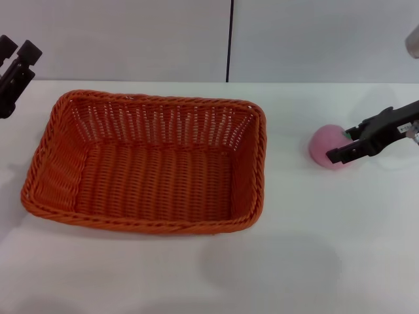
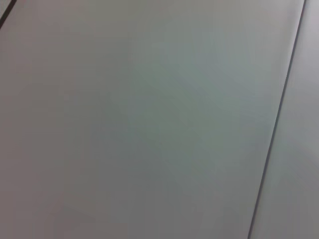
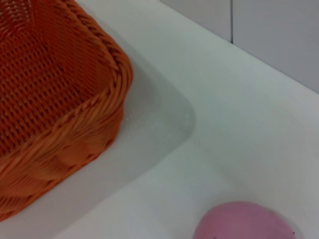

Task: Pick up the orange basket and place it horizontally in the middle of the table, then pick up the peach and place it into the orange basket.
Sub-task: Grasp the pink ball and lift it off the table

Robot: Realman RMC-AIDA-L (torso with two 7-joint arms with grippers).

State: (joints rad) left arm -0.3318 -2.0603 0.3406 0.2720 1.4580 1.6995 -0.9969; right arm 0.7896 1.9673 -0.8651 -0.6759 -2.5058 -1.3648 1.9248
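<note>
— So where does the orange basket (image 1: 147, 163) sit on the table (image 1: 314, 261)?

— Left of centre, long side running across, open side up and nothing inside it. Its braided rim and slanted openwork walls are plain from the head camera; the right wrist camera catches one corner (image 3: 60, 99) of it.

— And the peach (image 1: 330, 146)?

— On the white tabletop, well apart from the basket, off to the robot's right. It shows as a smooth pink ball. The right wrist camera has only its upper curve (image 3: 244, 221), at the edge of the shot.

— What is the right gripper (image 1: 343, 149) doing?

— It reaches in from the right edge, low over the table, with its dark fingertips right at the peach's right-hand side. One finger crosses in front of the pink ball. The fingers are spread apart; whether they actually grip the fruit cannot be told from these angles.

— The left gripper (image 1: 14, 64)?

— Up at the far left, above the table's back edge, clear of the basket. Two black fingers stand apart, holding nothing. Its wrist camera faces only a grey wall panel (image 2: 149, 119).
</note>
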